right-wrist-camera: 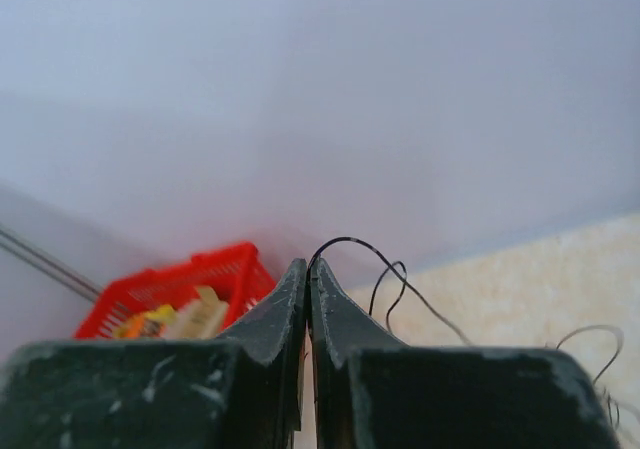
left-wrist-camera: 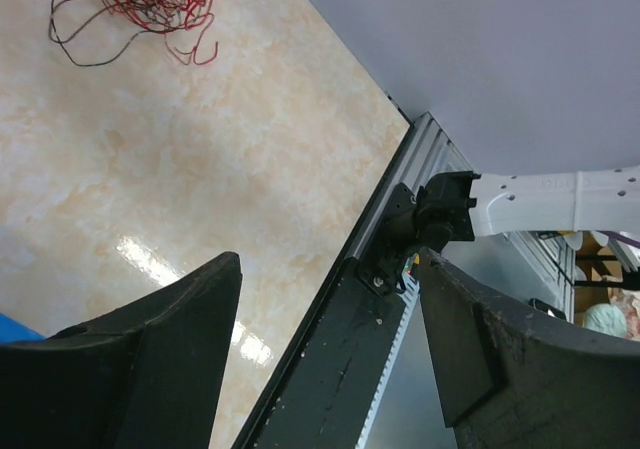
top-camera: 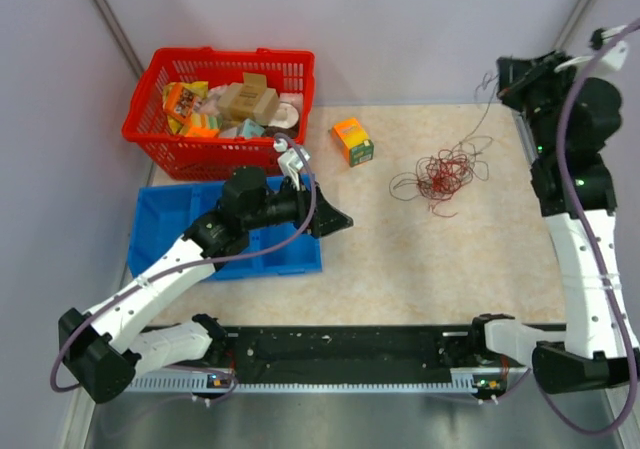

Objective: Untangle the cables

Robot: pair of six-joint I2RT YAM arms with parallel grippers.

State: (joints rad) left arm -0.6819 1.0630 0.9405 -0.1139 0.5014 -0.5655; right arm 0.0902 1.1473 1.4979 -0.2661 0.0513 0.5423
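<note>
The cables [top-camera: 440, 177] are a small tangle of thin red and dark wires lying on the beige table, right of centre. They also show at the top left of the left wrist view [left-wrist-camera: 140, 9]. My right gripper [top-camera: 497, 87] is raised at the far right corner, shut on one dark wire [right-wrist-camera: 400, 269] that arcs out from between its fingertips and trails down toward the tangle. My left gripper [top-camera: 340, 221] is open and empty, hovering left of the tangle near the blue bin; its fingers [left-wrist-camera: 150, 359] frame the table's near rail.
A red basket [top-camera: 220, 119] of packaged goods stands at the back left. A blue bin [top-camera: 165, 229] lies in front of it, under my left arm. A small orange and green box [top-camera: 353, 140] stands near the table's middle back. A black rail [top-camera: 350, 354] runs along the near edge.
</note>
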